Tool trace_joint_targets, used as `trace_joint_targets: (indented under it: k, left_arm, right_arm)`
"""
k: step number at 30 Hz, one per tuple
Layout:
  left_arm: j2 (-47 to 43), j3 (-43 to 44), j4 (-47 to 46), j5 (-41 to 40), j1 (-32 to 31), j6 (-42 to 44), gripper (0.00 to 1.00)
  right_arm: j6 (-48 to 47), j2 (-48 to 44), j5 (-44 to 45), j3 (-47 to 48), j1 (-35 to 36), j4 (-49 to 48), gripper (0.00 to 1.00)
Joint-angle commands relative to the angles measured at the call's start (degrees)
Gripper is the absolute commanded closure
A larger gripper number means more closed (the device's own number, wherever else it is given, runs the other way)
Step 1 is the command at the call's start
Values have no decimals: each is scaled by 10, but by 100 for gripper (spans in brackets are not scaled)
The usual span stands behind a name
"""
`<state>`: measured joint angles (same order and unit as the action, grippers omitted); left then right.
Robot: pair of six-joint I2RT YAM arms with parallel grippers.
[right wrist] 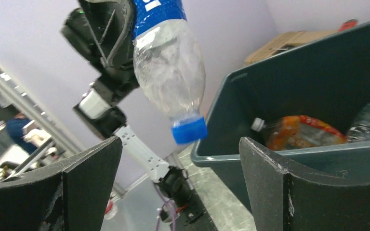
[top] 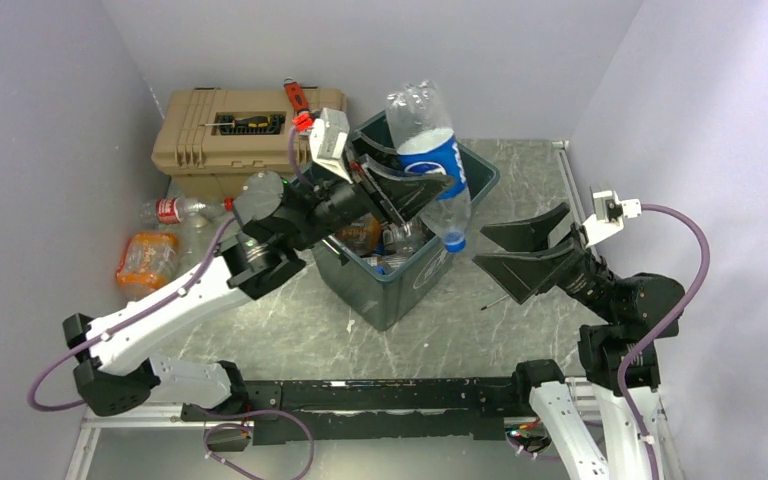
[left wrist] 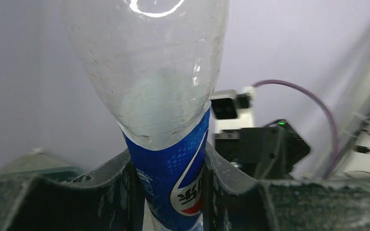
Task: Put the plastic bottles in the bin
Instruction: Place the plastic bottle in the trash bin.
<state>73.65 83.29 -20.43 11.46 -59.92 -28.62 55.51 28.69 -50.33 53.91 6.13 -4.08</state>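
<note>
Clamping clear, dented bottle (top: 422, 115) at glossy blue label: left gripper (top: 415, 190). Bottle inverted, blue cap (top: 455, 241) down, by right rim of dark tapered plastic bin (top: 390, 290). Right gripper (top: 525, 250) jaws spread wide, empty, just right of cap.

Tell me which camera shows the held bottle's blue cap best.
Right wrist: the blue cap hangs large and unobstructed. Top external shows it small; left wrist shows only the bottle body and label.

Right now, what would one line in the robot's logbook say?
left gripper: shut on blue-label bottle, cap down, near bin | right gripper: open, empty | red-label bottle: on table
</note>
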Motion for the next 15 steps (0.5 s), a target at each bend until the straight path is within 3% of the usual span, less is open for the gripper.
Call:
trace_joint_targets:
  k: [1,5,8,12,15]
  left_arm:
    - [-59,57,137,-156,0,177,100]
    - [-50,109,233,-250,1,313,100]
    - [-26,148,302,-268,2,353,100]
    - [17,214,417,-176,52,319,100]
    - [37,235,449,-96,115,261,100]
  right_arm:
    - [-103,-25,75,43,6,132,3]
    - [-143,-50,152,31,9,208,2]
    - [-153,-73,205,9,11,244,1]
    - [-169,-109,264,1,20,301,0]
    - [-166,-144,334,1,28,339,0]
